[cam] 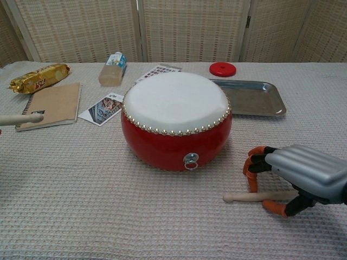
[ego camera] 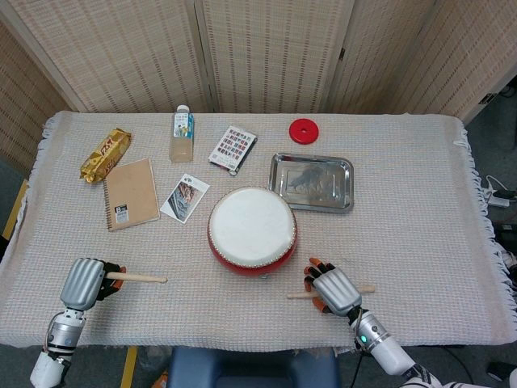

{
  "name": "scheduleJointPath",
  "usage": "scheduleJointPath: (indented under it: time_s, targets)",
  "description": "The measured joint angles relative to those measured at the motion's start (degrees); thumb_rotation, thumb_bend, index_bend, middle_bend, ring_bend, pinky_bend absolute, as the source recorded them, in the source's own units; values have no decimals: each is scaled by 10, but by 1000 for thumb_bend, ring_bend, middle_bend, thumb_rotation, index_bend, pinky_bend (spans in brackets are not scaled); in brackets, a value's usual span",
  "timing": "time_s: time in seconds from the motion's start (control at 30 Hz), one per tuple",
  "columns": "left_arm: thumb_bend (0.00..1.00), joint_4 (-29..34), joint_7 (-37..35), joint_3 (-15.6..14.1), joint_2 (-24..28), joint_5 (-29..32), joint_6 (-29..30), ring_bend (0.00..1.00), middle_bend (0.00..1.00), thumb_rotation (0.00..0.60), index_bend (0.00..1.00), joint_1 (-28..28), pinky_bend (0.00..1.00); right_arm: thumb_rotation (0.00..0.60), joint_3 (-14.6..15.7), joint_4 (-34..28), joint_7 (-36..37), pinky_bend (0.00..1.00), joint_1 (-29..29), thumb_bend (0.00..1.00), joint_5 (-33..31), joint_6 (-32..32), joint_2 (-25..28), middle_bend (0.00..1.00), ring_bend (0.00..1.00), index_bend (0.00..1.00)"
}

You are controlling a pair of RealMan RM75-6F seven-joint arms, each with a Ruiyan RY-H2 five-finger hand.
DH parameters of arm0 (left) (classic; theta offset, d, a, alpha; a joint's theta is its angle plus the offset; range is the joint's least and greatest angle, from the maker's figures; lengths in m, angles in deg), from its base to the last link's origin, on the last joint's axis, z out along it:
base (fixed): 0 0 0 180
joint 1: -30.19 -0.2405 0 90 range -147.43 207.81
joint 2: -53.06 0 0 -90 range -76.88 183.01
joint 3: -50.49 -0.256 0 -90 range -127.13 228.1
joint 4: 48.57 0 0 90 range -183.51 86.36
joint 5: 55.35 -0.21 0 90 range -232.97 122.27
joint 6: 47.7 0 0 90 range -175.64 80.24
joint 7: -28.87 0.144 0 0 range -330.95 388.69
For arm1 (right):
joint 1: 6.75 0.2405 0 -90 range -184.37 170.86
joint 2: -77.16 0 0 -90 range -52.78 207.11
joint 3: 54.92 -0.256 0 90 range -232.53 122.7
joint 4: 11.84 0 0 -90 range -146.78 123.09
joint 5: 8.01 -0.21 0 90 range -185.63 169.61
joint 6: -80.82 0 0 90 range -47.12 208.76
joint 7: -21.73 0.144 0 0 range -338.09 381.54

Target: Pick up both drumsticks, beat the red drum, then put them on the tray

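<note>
The red drum (ego camera: 252, 229) (cam: 176, 122) with a white skin stands at the table's middle. Behind it to the right lies the steel tray (ego camera: 312, 182) (cam: 249, 97), nothing in it. My left hand (ego camera: 83, 283) grips one wooden drumstick (ego camera: 137, 278), whose tip (cam: 21, 118) juts in at the left edge of the chest view, above the cloth. The other drumstick (ego camera: 300, 296) (cam: 244, 196) lies flat on the cloth in front of the drum. My right hand (ego camera: 335, 291) (cam: 298, 176) arches over its middle, orange fingertips (cam: 252, 173) on either side, not closed round it.
Along the far side lie a gold snack pack (ego camera: 105, 153), a small bottle (ego camera: 182, 136), a brown notebook (ego camera: 131, 192), a photo card (ego camera: 185, 196), a card pack (ego camera: 233, 149) and a red disc (ego camera: 304, 129). The table's front edge is close behind both hands.
</note>
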Motion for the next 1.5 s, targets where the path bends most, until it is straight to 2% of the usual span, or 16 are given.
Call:
scheduleJointPath:
  time_s: [0.23, 0.4, 0.53, 0.63, 0.73, 0.9, 0.93, 0.97, 1.03, 1.17, 1.37, 1.5]
  targets:
    - [500, 1, -4, 0, 4, 0, 2, 1000, 1000, 600, 1000, -2, 1000, 600, 1, -2, 25, 318, 0, 388, 9, 19, 3, 250, 108, 655]
    - [492, 3, -7, 0, 6, 1, 3, 1000, 1000, 600, 1000, -4, 1000, 600, -5, -13, 77, 330, -4, 403, 19, 46, 16, 265, 146, 671]
    - [488, 9, -11, 1, 9, 3, 5, 1000, 1000, 600, 1000, -7, 1000, 600, -19, -28, 154, 330, -11, 403, 14, 69, 37, 269, 150, 626]
    - [487, 16, -8, 0, 11, 2, 5, 1000, 1000, 600, 1000, -7, 1000, 600, -30, -35, 272, 330, -14, 403, 9, 76, 60, 280, 161, 603]
    - [485, 26, -2, 0, 15, -1, 6, 1000, 1000, 600, 1000, -7, 1000, 600, -40, -32, 431, 330, -17, 403, 8, 81, 80, 303, 187, 602]
    - [484, 41, 9, -2, 23, -5, 6, 1000, 1000, 600, 1000, -6, 1000, 600, -50, 0, 740, 330, -20, 403, 14, 89, 103, 307, 193, 575]
    - [485, 43, 11, -2, 24, -5, 5, 1000, 1000, 600, 1000, -6, 1000, 600, -51, 10, 794, 331, -20, 403, 16, 91, 105, 307, 196, 566]
    - [485, 45, 13, -3, 25, -6, 4, 1000, 1000, 600, 1000, -6, 1000, 600, -51, 30, 882, 330, -19, 403, 19, 93, 106, 307, 198, 561]
    - [484, 50, 18, -4, 27, -7, 3, 1000, 1000, 600, 1000, -6, 1000, 600, -51, 54, 963, 331, -18, 403, 23, 94, 106, 307, 203, 552]
    - [484, 54, 23, -5, 29, -7, 0, 1000, 1000, 600, 1000, -6, 1000, 600, -48, 142, 1153, 330, -11, 403, 34, 93, 96, 307, 210, 521]
    - [485, 58, 28, -7, 30, -9, -6, 1000, 1000, 600, 1000, -4, 1000, 600, -40, 276, 1321, 333, 8, 403, 49, 90, 56, 307, 225, 428]
    - [484, 59, 29, -8, 31, -9, -7, 1000, 1000, 600, 1000, -4, 1000, 600, -31, 337, 1375, 341, 17, 403, 57, 94, 27, 307, 244, 395]
